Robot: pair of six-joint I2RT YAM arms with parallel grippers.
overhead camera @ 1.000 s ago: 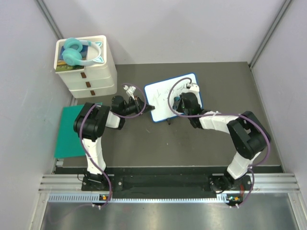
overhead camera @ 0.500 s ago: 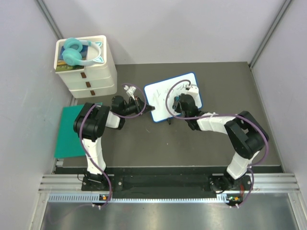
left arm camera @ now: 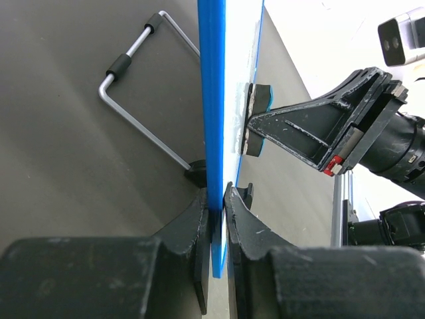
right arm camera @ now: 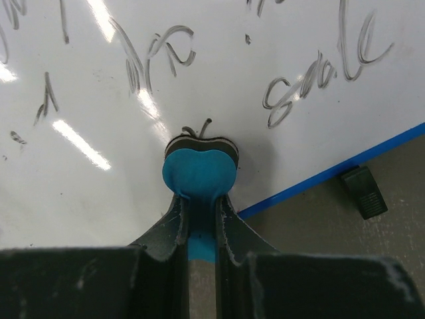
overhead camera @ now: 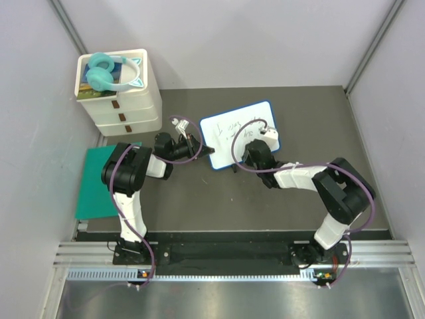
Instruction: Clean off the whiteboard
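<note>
The whiteboard [overhead camera: 229,129], white with a thin blue rim, stands tilted on a wire stand mid-table and bears dark scribbles [right arm camera: 153,60]. My left gripper [overhead camera: 201,149] is shut on the board's left edge [left arm camera: 212,133], one finger on each face. My right gripper [overhead camera: 247,154] is shut on a small blue eraser [right arm camera: 199,171] with a dark felt pad. The pad is pressed against the board's face near its lower rim. The eraser also shows edge-on in the left wrist view [left arm camera: 255,118].
A white drawer unit [overhead camera: 119,93] with teal headphones [overhead camera: 106,72] on top stands at the back left. A green mat [overhead camera: 93,183] lies at the left edge. The board's wire stand [left arm camera: 139,100] juts out behind it. Grey walls close in on three sides.
My right gripper has slid the eraser down the board face toward its lower rim. The left gripper and the board have stayed put.
</note>
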